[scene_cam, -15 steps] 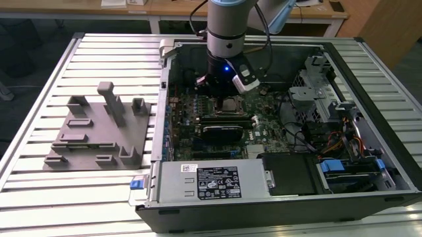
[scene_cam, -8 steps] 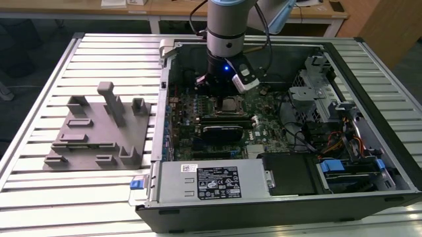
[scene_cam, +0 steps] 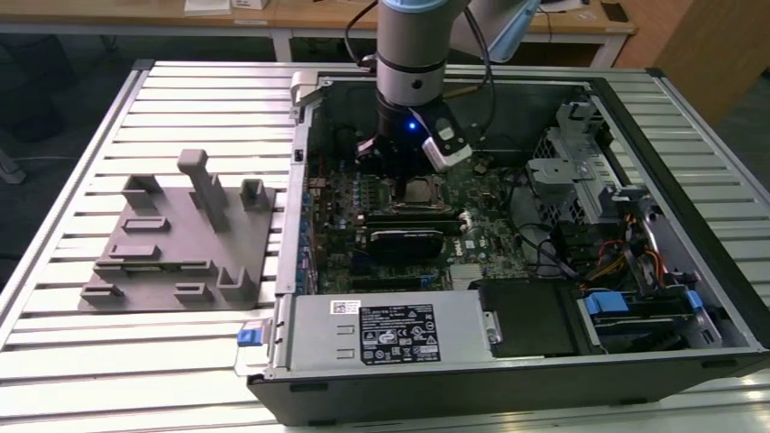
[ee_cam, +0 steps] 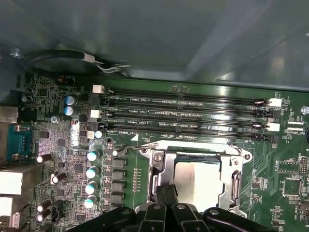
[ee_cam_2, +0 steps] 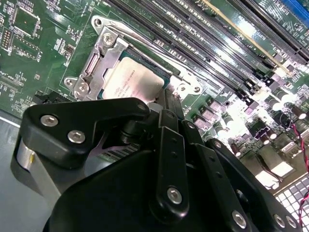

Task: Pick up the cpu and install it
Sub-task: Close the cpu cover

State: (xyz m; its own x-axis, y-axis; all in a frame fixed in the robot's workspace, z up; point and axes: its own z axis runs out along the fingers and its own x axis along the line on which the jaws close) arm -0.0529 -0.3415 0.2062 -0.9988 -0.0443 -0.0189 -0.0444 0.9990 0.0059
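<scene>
Reading the exterior view from its left, we are noting a grey moulded fixture (scene_cam: 180, 244) on the ribbed metal table (scene_cam: 72, 135), then the open case (scene_cam: 673, 298). The gripper (scene_cam: 403, 170) is hovering at the socket. In the first wrist view its black fingers (ee_cam: 164, 193) appear drawn together on nothing, though the tips are partly hidden. The cpu (ee_cam: 198, 181), flat, square and matte silver, is lying inside the bright steel socket frame (ee_cam: 157, 162). We are judging seating to be in hand, and it is calling for square alignment and light pressure.
</scene>
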